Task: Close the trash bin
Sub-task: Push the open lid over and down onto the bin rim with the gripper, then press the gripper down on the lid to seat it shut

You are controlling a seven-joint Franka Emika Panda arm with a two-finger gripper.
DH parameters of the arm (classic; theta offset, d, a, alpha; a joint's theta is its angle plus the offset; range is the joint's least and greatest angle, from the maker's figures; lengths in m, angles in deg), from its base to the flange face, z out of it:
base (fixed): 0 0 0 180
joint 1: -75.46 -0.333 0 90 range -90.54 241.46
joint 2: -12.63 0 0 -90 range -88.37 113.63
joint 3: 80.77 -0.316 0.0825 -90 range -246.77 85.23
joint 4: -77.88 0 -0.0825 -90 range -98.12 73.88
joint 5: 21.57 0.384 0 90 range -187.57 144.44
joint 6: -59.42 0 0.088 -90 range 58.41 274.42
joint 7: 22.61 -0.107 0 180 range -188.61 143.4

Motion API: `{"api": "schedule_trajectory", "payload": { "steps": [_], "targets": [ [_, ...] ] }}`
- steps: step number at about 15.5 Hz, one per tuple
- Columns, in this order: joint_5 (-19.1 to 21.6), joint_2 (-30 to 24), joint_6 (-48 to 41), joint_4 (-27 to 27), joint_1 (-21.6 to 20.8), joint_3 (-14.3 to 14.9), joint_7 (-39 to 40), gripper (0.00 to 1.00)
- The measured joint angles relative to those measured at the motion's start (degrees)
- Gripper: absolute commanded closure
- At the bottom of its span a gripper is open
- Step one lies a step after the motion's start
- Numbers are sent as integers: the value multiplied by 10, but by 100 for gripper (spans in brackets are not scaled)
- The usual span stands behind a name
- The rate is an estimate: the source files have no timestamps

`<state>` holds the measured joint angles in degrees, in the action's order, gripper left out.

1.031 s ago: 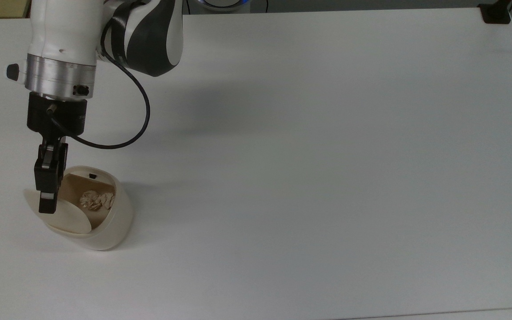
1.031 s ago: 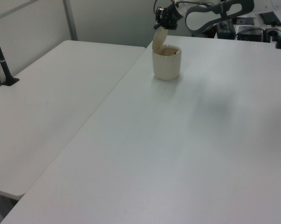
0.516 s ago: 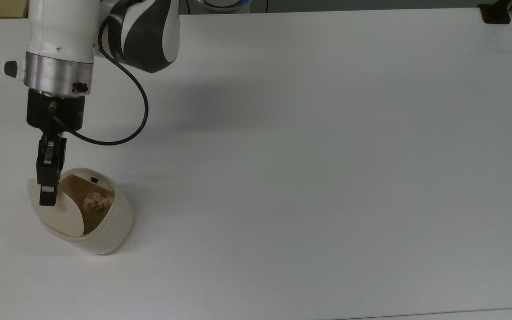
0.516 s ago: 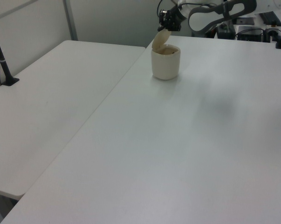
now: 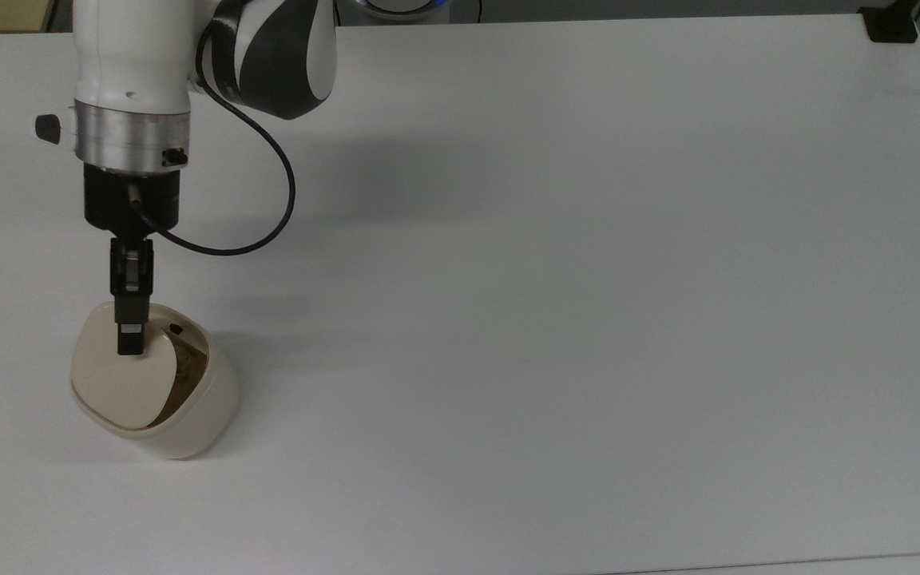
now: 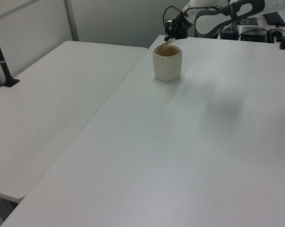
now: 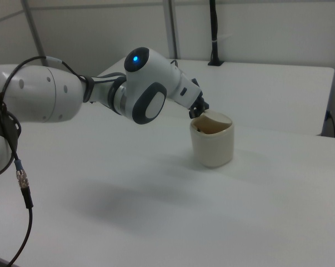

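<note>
The cream-white trash bin (image 5: 206, 398) stands near the top view's lower left corner on the white table (image 5: 556, 263). Its flat lid (image 5: 118, 383) lies tilted low over the opening, and a narrow brown gap (image 5: 187, 369) is left along the top view's right side, by a small black mark (image 5: 176, 328). My gripper (image 5: 129, 345) is shut, with its tips resting on the lid's upper edge. In the left view the gripper (image 6: 168, 39) sits just over the bin (image 6: 167, 67). In the right view the gripper (image 7: 201, 111) touches the bin (image 7: 213, 147) at its rim.
A black cable (image 5: 268, 208) loops from the wrist over the table. A black clamp (image 5: 891, 22) sits at the table's far right corner in the top view. In the left view a second table (image 6: 52, 104) adjoins on the left, with a black post (image 6: 1, 56).
My gripper has moved to the top view's right and down, pushing the lid from upright to nearly flat. The crumpled paper inside is now covered.
</note>
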<state>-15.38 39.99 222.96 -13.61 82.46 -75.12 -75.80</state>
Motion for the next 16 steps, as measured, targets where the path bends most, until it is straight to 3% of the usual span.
{"api": "schedule_trajectory", "payload": {
  "steps": [16],
  "targets": [
    [-30,-3,-4,-48,-5,-15,34,100]
  ]
}}
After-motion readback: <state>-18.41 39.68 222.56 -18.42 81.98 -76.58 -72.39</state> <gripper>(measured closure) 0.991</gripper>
